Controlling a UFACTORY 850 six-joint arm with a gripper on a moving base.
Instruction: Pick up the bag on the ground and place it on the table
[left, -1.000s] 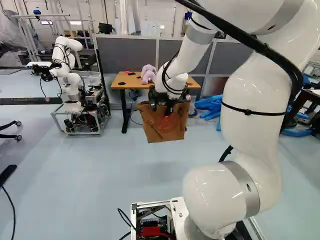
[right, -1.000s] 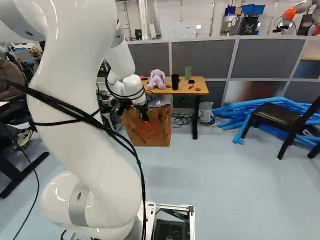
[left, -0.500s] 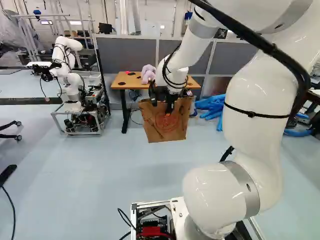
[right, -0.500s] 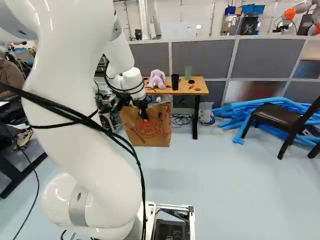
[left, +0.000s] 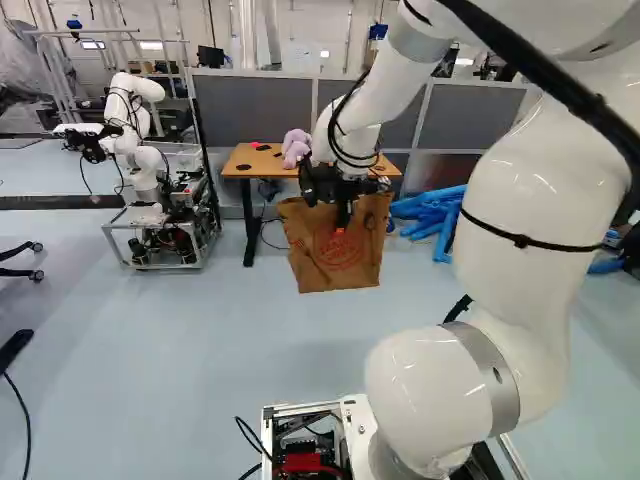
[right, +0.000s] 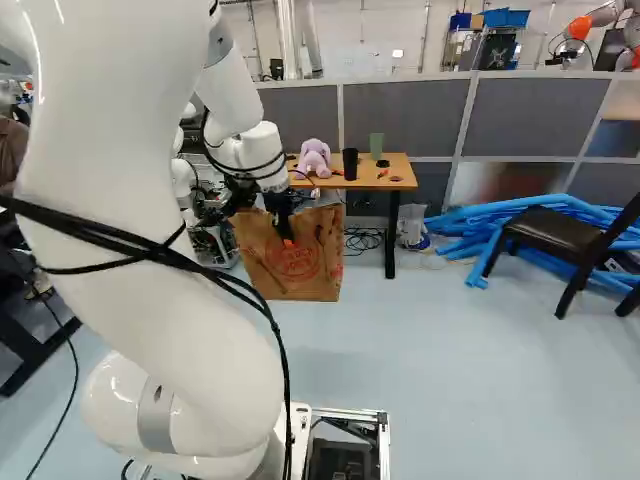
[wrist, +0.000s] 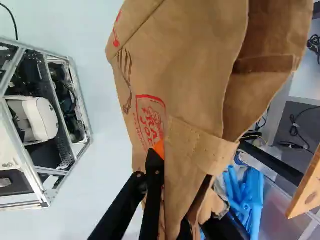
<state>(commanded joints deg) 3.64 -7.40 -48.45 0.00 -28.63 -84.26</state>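
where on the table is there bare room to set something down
In the left base view, the wooden table has a bare patch along its near edge, between the black disc and the purple plush toy. It is crowded at the other end, around the black cup and green cup, with small items beside them.

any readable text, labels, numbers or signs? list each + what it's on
No text reads cleanly in full.
Red crest lettering on the paper bag: partly turned away in the wrist view, blurred in both base views.
Red marks near its edge: too little shows.
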